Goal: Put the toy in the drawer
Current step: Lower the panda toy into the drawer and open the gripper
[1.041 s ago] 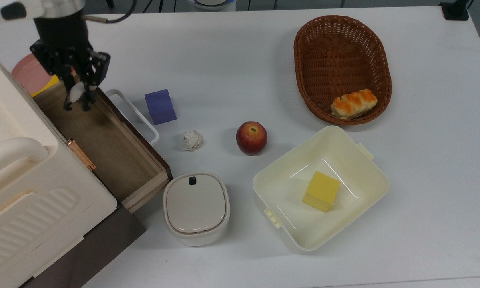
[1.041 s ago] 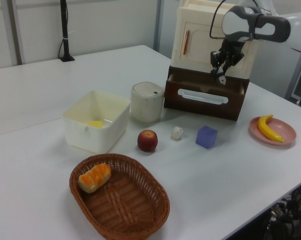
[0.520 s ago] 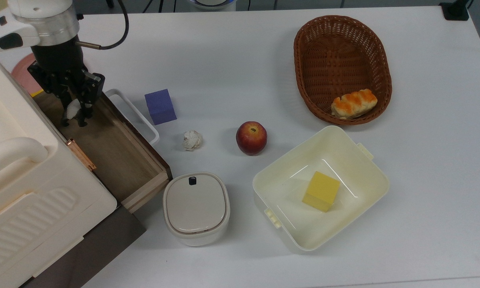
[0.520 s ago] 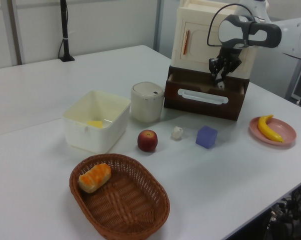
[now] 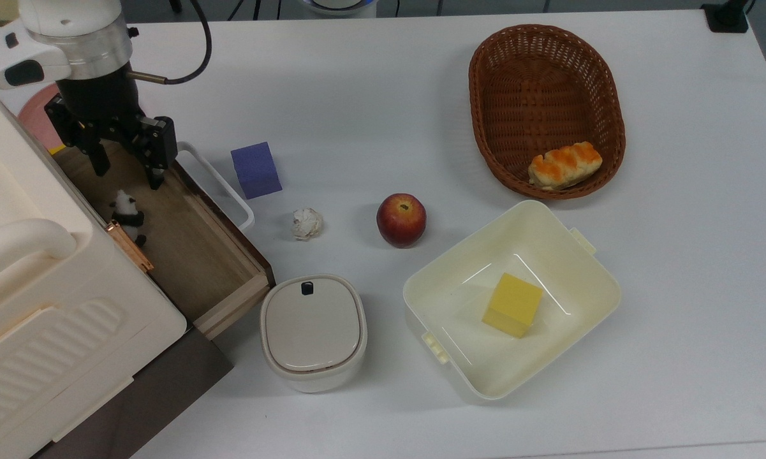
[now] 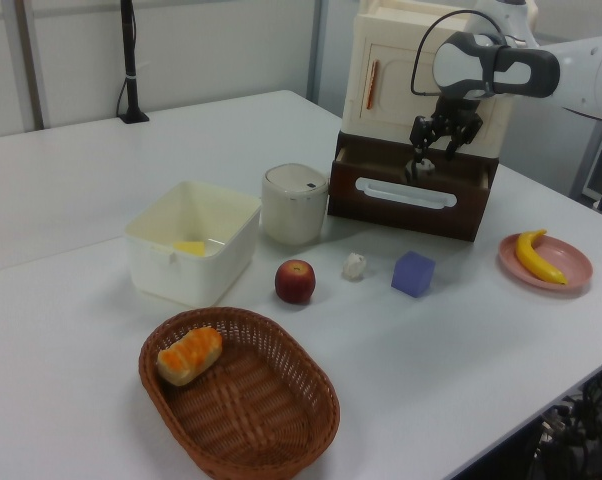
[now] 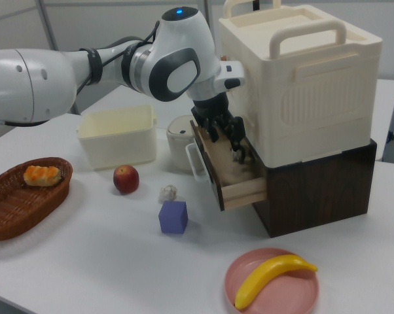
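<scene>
The drawer stands pulled out from the base of a cream cabinet on the table. The toy lies on the drawer floor, close against the cabinet's front edge, free of any grip. The hand hangs above the drawer's far end in the top view, its two fingers spread wide apart and holding nothing; the toy sits just below it in the top view, clear of both fingertips. In the left view the hand is over the drawer, behind the white loop handle.

On the table beside the drawer front: a purple cube, a whitish lump and an apple, each apart from the others. A lidded cream pot stands near the drawer's corner. A cream tub holds a yellow block. A wicker basket holds a bread roll. In the right view a pink plate carries a banana.
</scene>
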Controlling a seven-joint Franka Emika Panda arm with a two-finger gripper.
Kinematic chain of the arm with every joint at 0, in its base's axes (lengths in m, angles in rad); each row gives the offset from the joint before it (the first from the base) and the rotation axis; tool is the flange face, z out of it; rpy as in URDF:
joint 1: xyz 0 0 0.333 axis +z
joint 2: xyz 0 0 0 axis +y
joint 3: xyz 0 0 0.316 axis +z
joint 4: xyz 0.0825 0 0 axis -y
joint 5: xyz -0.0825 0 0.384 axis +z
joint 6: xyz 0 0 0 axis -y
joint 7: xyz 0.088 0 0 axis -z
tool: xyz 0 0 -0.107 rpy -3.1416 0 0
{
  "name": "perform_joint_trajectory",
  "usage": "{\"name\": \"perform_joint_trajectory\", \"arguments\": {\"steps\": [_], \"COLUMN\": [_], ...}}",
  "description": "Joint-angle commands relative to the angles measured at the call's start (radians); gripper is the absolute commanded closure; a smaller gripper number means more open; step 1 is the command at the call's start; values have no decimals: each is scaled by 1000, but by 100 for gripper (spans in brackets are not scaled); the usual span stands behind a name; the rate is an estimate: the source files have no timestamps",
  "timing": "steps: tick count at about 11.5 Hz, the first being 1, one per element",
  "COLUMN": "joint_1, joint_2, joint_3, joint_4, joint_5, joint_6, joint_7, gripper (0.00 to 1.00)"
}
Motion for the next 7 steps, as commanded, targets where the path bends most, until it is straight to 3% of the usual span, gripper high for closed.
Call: {"name": "perform_joint_trajectory", "arguments": {"steps": [1,2,5,7], "joint_1": [18,41,55,110], "joint_2": [-6,-23,-98,-139], "joint_3": [3,7,70,86], "joint_4": [5,5,2,2], "joint_5": [-12,-12,-7,-5], "joint_6": [-3,-9,-59,-81], "joint_7": [2,62,142,190], "gripper": [6,0,0,0]}}
